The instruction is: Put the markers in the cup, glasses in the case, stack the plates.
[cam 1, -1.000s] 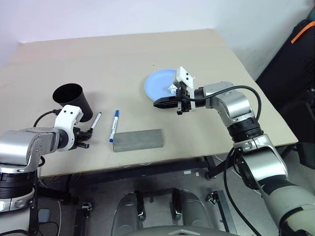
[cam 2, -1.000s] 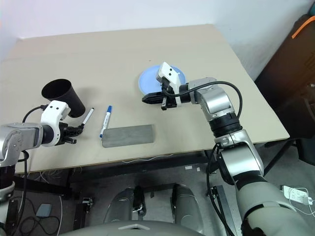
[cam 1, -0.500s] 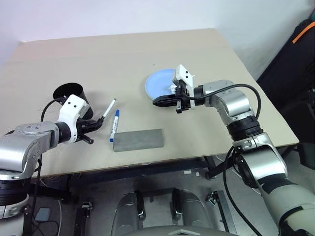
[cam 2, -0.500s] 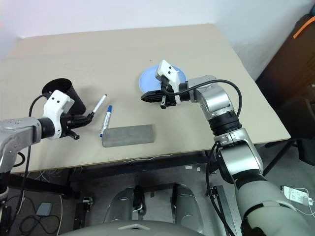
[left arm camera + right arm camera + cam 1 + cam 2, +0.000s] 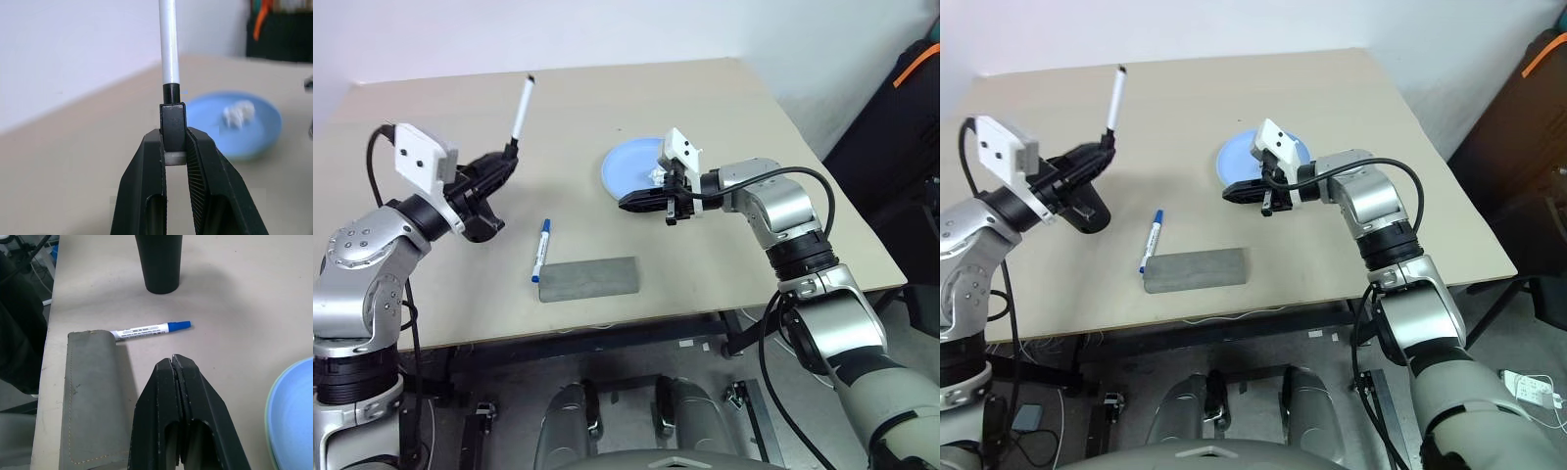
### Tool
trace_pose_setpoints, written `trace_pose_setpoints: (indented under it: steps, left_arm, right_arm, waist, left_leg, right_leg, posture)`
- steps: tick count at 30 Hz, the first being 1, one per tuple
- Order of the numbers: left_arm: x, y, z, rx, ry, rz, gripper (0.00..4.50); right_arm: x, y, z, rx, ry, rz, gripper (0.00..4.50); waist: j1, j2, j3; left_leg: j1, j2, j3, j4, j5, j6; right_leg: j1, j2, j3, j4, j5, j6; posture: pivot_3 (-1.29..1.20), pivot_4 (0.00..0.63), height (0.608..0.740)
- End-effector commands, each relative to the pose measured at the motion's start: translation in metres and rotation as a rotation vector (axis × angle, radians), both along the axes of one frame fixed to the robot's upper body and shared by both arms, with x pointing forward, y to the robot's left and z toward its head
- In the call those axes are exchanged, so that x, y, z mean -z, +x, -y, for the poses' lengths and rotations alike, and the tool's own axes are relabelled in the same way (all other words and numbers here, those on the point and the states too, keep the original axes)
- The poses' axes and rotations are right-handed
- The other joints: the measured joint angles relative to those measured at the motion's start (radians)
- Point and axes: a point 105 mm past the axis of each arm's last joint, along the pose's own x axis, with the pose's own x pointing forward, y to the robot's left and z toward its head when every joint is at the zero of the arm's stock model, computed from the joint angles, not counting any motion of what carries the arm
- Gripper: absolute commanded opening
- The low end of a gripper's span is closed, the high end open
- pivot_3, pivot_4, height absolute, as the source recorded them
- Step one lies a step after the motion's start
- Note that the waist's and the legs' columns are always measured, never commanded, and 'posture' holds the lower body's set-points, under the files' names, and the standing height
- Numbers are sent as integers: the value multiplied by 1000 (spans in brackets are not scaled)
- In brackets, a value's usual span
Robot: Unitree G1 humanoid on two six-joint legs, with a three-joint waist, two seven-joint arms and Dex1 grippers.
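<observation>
Fingers of the left claw (image 5: 505, 157) are clamped on the black end of the black-capped marker (image 5: 522, 106), which stands nearly upright above the tabletop (image 5: 578, 108), tilting toward one o'clock in the head view. Just below the claw, at about seven o'clock from it, the black cup (image 5: 1087, 208) stands partly hidden behind the arm. To do this step well, my judgement is that the marker should be brought over the cup's rim and tipped so its free end points down before release; dropped from high up or off-centre, it could bounce out or tip the light cup. The blue-capped marker (image 5: 541, 251) lies at five o'clock from the cup, touching the grey case (image 5: 588, 279). The right claw (image 5: 628, 205) hovers pressed shut, holding nothing, beside the blue plate (image 5: 628, 164).
</observation>
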Motion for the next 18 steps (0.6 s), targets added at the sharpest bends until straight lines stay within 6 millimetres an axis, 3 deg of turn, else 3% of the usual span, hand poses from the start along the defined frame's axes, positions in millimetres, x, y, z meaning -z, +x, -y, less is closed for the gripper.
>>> trace_pose_setpoints:
  steps: [1,9,18]
  left_arm:
    - [-26,-2,-13,-55,-39,144,247]
    - [-30,3,-36,-162,-93,239,247]
    - [-17,8,-72,-292,-135,231,247]
  right_arm:
    - [-21,-5,-1,-35,49,53,0]
    - [-40,-20,4,-96,144,41,0]
    - [-61,-32,9,-109,231,48,0]
  waist:
    - [0,0,0]
    - [3,0,0]
    - [4,0,0]
  left_leg:
    - [0,0,0,0,0,0]
    - [0,0,0,1,0,0]
    - [0,0,-1,1,0,0]
  right_leg:
    - [0,0,0,0,0,0]
    - [1,0,0,0,0,0]
    - [1,0,0,0,0,0]
  posture:
    - [0,150,711]
    - [0,150,711]
    - [0,150,711]
